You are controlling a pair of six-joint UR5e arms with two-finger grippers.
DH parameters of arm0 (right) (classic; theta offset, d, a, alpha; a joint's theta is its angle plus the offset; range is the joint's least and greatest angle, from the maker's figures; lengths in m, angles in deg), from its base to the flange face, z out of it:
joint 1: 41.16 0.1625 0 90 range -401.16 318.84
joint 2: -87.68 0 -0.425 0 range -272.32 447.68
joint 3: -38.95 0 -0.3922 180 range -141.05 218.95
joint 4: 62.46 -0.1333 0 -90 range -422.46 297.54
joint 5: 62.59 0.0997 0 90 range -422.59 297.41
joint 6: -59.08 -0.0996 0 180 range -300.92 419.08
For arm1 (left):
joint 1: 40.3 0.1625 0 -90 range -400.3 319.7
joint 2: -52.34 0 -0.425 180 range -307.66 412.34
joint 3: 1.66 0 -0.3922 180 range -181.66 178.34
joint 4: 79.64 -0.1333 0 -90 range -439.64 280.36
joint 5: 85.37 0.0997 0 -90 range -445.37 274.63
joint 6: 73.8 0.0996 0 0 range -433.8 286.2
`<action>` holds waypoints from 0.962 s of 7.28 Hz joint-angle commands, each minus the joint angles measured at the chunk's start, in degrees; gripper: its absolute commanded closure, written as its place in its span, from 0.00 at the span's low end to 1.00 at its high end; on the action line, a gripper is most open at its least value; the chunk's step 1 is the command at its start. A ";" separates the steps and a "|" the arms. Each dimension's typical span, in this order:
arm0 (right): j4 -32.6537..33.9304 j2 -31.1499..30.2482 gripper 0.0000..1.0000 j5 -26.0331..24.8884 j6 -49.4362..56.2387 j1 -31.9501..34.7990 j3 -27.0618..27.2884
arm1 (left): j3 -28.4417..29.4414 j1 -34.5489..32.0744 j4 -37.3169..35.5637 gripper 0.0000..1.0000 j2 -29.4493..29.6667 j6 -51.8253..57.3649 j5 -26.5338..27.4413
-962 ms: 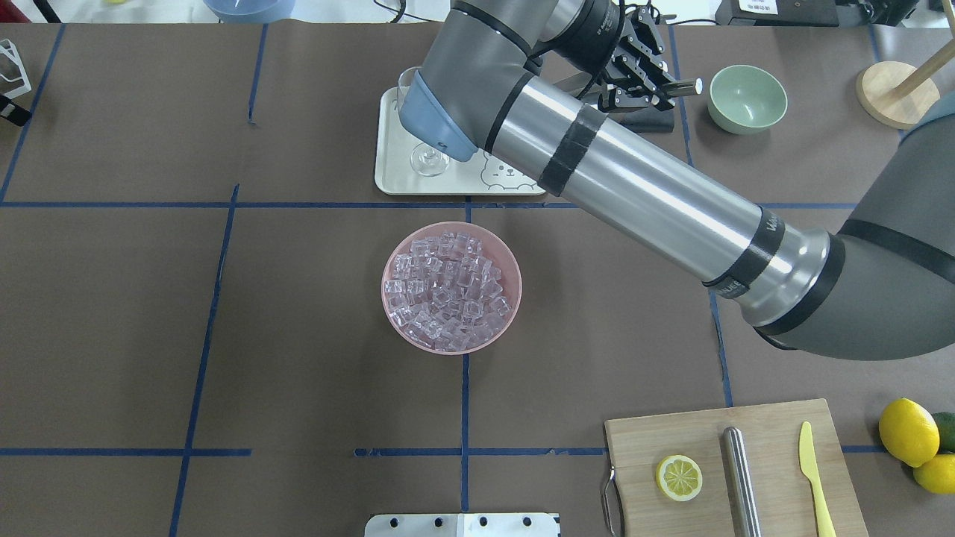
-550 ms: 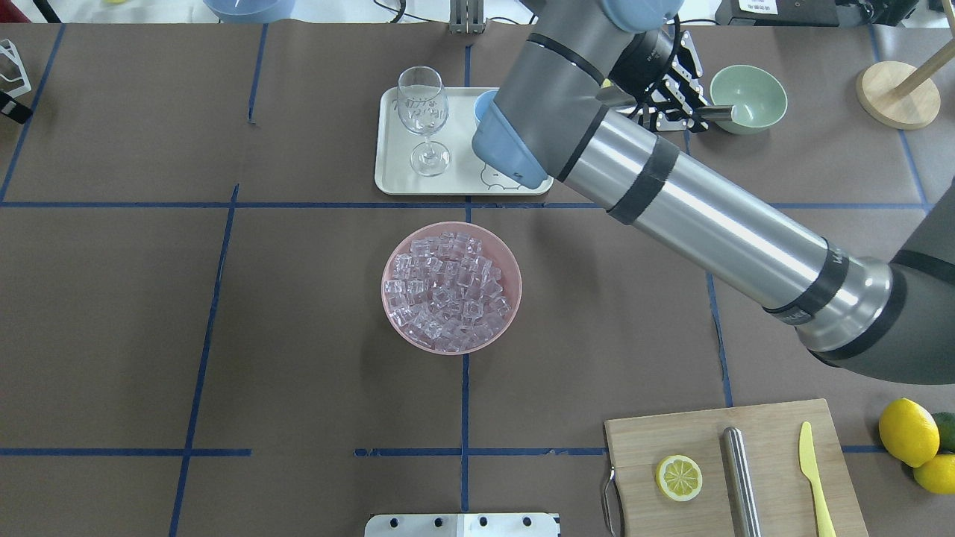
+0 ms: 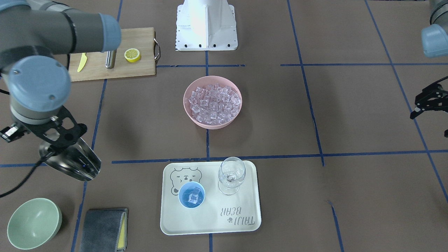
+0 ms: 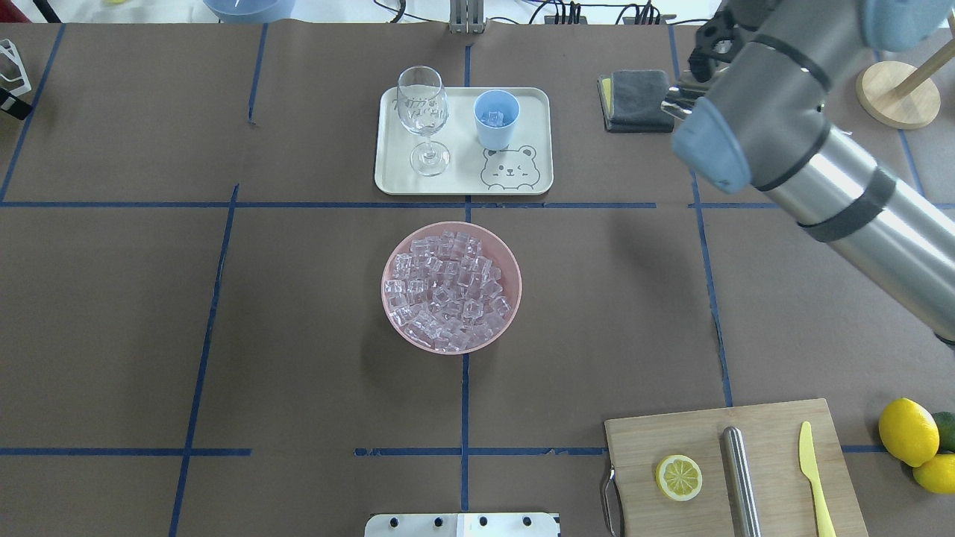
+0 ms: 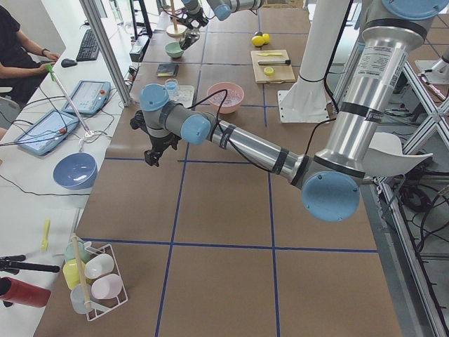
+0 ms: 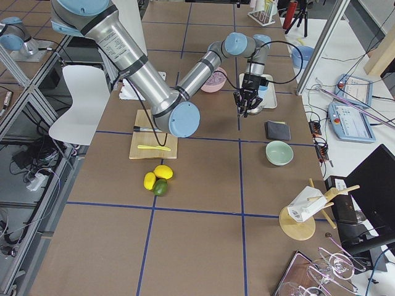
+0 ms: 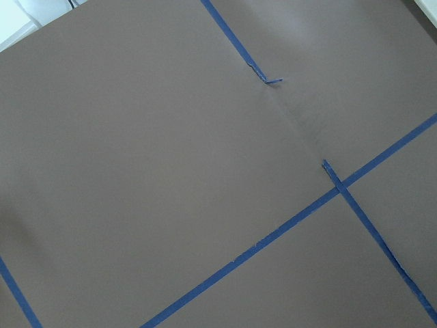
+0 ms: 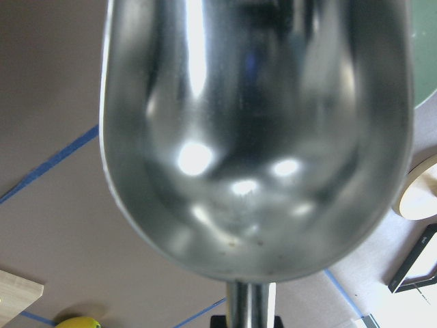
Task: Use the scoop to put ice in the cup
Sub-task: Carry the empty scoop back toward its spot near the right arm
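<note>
My right gripper point(image 3: 57, 140) is shut on the handle of the shiny metal scoop point(image 3: 73, 161), held above the table between the tray and the pale green bowl. The scoop's trough point(image 8: 256, 137) is empty in the right wrist view. The light-blue cup point(image 4: 496, 118) stands on the white tray point(image 4: 388, 160) and holds a few ice cubes point(image 3: 193, 196). Many more ice cubes point(image 4: 450, 289) fill the pink bowl point(image 4: 395, 321) at the table's middle. My left gripper point(image 3: 430, 115) hangs open and empty at the far left side, away from everything.
A clear wine glass point(image 4: 422, 112) stands beside the cup on the tray. A grey cloth point(image 4: 634, 97) and a green bowl point(image 3: 33, 222) lie near the scoop. A cutting board point(image 4: 776, 425) with a lemon slice, steel cylinder and yellow knife sits front right, with lemons point(image 4: 906, 431) beside it.
My right arm has swung from over the tray toward the right with the scoop, uncovering the cup, which holds ice. The pink bowl and the glass have not moved.
</note>
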 commanded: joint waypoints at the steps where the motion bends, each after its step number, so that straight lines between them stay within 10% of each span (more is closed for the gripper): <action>1: -2.78 -9.06 1.00 1.73 -0.87 3.03 8.60 | -0.46 0.00 0.00 0.00 0.16 -0.03 0.00; 5: -8.83 -21.00 1.00 10.13 -15.18 3.12 12.73 | -1.33 -0.09 -0.08 0.00 0.77 -0.21 0.09; 7: -26.25 -36.02 1.00 16.02 -21.05 3.21 16.52 | -1.69 -0.01 -0.08 0.00 0.77 -0.30 0.09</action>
